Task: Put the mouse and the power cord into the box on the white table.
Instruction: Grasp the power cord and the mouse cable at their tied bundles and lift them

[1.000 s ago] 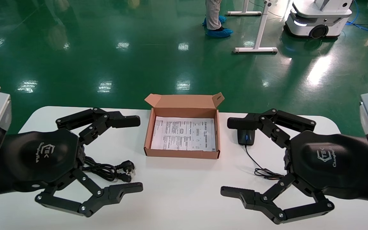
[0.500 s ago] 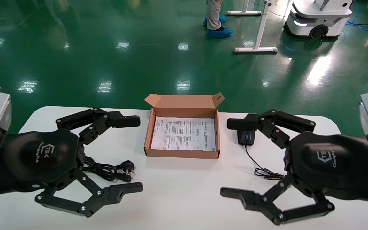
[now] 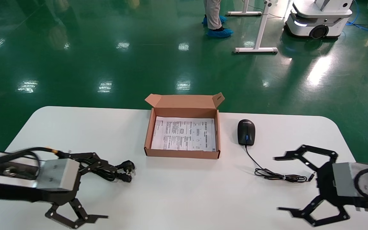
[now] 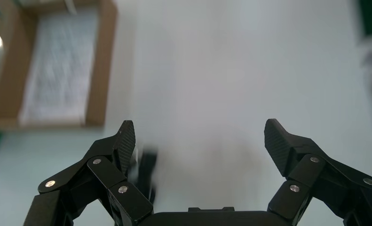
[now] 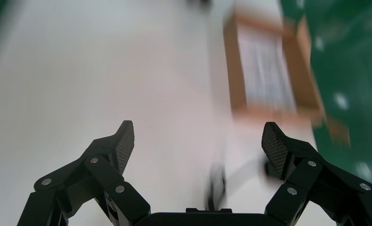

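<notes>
While both arms move down well above the left and right sides of the white table, a smooth matte top with rounded corners, neither holds anything. The left gripper hangs at the near left with its black linkage fingers spread wide apart, their inner pads cross-hatched with a fine grip texture. The right gripper is at the near right, its ribbed fingers likewise splayed wide.

The box, shallow brown cardboard with crisp folded walls and a hinged flap standing up at its far side, rests at the far middle of the table; a white printed sheet lies flat on its bottom. The mouse, a glossy black oval with a blue-lit wheel, lies just right of the box, apart from it, and its thin cable trails toward the near side into a loose tangle in front of the right gripper. The power cord, a thick black rubbery coil with a chunky plug, lies left of the box and nearer, just beside the left gripper's far finger.
</notes>
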### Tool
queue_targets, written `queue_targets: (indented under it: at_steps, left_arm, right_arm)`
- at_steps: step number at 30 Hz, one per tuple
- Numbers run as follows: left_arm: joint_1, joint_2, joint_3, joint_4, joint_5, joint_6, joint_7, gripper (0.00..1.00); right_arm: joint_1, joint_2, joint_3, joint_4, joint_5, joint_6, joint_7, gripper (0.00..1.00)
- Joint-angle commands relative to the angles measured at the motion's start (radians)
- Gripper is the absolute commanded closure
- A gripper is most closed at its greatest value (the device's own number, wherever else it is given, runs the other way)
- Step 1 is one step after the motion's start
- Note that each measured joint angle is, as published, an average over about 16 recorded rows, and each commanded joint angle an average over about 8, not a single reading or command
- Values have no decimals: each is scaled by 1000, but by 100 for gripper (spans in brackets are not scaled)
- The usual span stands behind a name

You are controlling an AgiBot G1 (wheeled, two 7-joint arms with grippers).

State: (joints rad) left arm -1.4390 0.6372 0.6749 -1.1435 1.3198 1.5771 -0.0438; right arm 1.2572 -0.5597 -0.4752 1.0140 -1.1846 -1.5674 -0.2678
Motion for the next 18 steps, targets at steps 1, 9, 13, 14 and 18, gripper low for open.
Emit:
queue_targets:
  at_steps: [1, 9, 13, 14, 18]
  left_arm:
    - [-49, 23, 55, 39, 88, -1, 32, 0]
    - [-189, 190, 164, 390, 296, -56, 223, 0]
    - [-240, 256, 187, 563, 355, -100, 329, 0]
    - [-250, 270, 190, 602, 365, -111, 354, 0]
    - [-278, 316, 198, 736, 385, -143, 441, 0]
  right_arm:
    - [31, -3, -36, -59, -80, 9, -78, 0]
    - [157, -113, -122, -313, -278, 35, -280, 0]
    - [213, -176, -149, -446, -336, 58, -351, 0]
    - [226, -191, -154, -478, -347, 65, -366, 0]
    - [269, -245, -168, -595, -376, 90, -412, 0]
